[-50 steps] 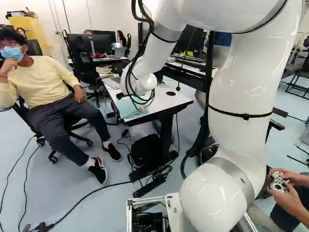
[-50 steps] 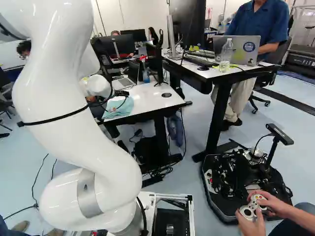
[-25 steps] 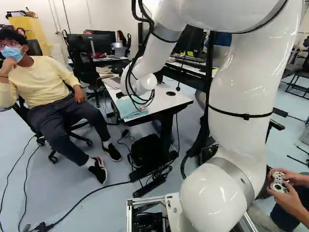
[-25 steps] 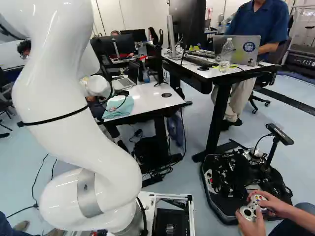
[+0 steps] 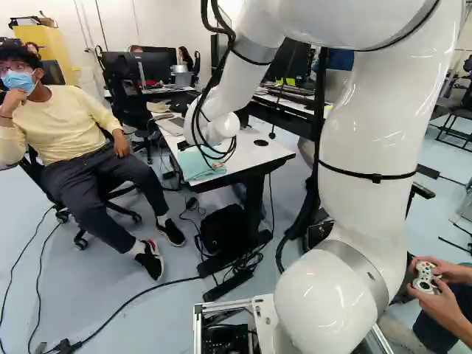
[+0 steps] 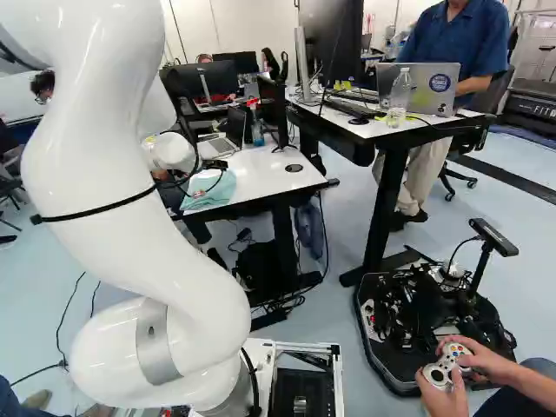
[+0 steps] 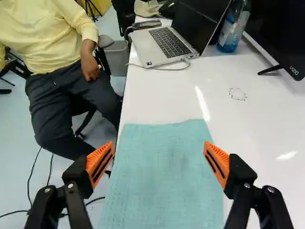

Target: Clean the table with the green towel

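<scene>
Robotics lab: white arm (image 6: 130, 234), monitors (image 6: 334, 43), laptops (image 6: 430, 95)

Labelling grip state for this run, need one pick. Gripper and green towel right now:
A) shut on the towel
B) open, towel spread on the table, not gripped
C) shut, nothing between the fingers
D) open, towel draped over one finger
B: the gripper stands open with its orange pads wide apart, and the green towel lies spread on the white table, seen between them but not pinched.
</scene>
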Tool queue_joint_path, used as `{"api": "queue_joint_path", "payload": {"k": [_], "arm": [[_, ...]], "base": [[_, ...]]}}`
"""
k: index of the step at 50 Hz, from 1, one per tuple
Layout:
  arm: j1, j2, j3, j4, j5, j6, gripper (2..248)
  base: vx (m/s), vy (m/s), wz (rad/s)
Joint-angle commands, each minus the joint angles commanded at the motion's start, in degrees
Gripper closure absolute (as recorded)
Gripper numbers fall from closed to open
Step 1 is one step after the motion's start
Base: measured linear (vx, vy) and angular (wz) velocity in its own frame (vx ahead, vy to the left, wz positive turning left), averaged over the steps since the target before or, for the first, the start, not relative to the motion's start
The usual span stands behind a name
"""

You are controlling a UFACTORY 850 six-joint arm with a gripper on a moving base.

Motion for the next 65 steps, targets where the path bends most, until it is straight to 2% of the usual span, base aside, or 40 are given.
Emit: {"api": "queue_joint_path", "payload": {"k": [65], "arm": [[0.0,0.0,0.0,-0.8,-8.4,0.0,3]], "base": [[0.0,0.0,0.0]]}}
